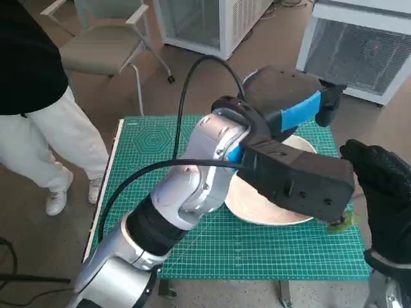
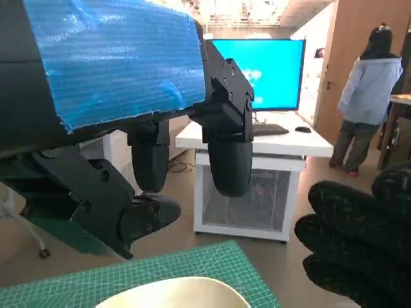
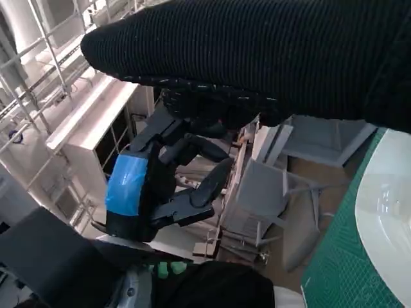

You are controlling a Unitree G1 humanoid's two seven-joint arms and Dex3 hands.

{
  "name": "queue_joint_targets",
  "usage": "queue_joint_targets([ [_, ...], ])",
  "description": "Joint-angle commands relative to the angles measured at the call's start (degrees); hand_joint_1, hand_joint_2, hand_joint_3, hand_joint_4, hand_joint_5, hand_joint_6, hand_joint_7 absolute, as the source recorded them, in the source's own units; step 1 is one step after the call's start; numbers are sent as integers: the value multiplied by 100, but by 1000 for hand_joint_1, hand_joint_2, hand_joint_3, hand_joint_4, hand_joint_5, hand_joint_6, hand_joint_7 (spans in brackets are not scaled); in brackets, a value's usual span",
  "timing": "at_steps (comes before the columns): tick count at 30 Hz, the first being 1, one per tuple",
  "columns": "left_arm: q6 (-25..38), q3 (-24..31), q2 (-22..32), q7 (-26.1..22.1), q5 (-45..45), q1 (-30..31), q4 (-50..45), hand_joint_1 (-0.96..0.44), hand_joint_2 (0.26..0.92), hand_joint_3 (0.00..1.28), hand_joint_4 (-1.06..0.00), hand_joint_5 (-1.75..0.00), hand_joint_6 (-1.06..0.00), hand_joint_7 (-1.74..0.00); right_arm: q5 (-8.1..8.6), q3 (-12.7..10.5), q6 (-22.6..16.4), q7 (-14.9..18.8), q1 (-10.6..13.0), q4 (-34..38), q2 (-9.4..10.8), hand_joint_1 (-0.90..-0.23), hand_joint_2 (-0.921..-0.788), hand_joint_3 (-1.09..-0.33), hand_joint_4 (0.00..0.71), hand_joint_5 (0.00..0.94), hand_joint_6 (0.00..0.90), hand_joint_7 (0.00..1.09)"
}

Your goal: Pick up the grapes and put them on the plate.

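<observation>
A lab or office workroom is showing here: a green cutting mat (image 1: 257, 250) is covering the small table, a glowing monitor (image 2: 270, 74) is sitting on a white desk (image 2: 270, 144), and metal shelving (image 3: 58, 83) is standing far off.

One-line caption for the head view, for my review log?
Blue-taped black left hand raised over the white round plate on the green cutting mat; gloved right hand beside it.

Green grapes (image 1: 341, 222) on mat, beside white plate (image 1: 257, 208) rim.

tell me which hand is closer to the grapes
Right. The right hand hangs well above and to the right of the grapes at the plate's edge; the left hand is raised over the plate's far side.
</observation>
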Motion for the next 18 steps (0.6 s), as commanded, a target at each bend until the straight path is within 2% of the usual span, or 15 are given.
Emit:
queue_joint_targets([
  [1,8,-75,-65,35,25,-43,96,2,783,531,-415,-1496,-415,-1463,-56,-6,12,-62,121,15,48,-618,-921,-678,346,15,-1,704],
  [13,43,-181,-102,178,168,-117,488,2,839,470,-370,-1521,-368,-1490,-67,5,-22,-75,156,10,72,-618,-921,-677,347,16,-1,706],
  [18,63,-213,-111,191,183,-136,609,2,904,296,-435,-1419,-428,-1406,-77,-5,-52,-73,165,30,60,-616,-921,-675,348,17,-1,705],
])
